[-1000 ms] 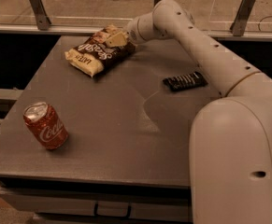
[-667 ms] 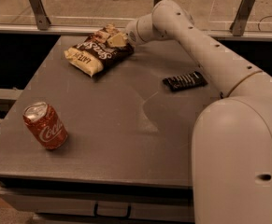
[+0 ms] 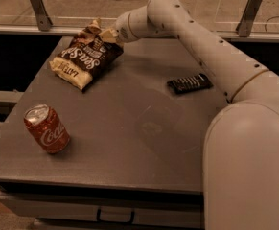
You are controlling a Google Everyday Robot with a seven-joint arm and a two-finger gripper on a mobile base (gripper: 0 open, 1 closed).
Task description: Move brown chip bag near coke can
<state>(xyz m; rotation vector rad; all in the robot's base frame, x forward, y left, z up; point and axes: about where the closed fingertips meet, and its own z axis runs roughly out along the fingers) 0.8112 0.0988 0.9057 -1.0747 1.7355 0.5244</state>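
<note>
Gripper (image 3: 105, 34) at the counter's (image 3: 144, 128) far side, fingers (image 3: 111, 33) pinching the brown chip bag's (image 3: 84, 61) crumpled top; this thin hold might slip while dragging toward the coke can (image 3: 46, 128).

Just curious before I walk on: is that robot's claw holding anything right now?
Gripper: closed, holding the brown chip bag by its top edge.
</note>
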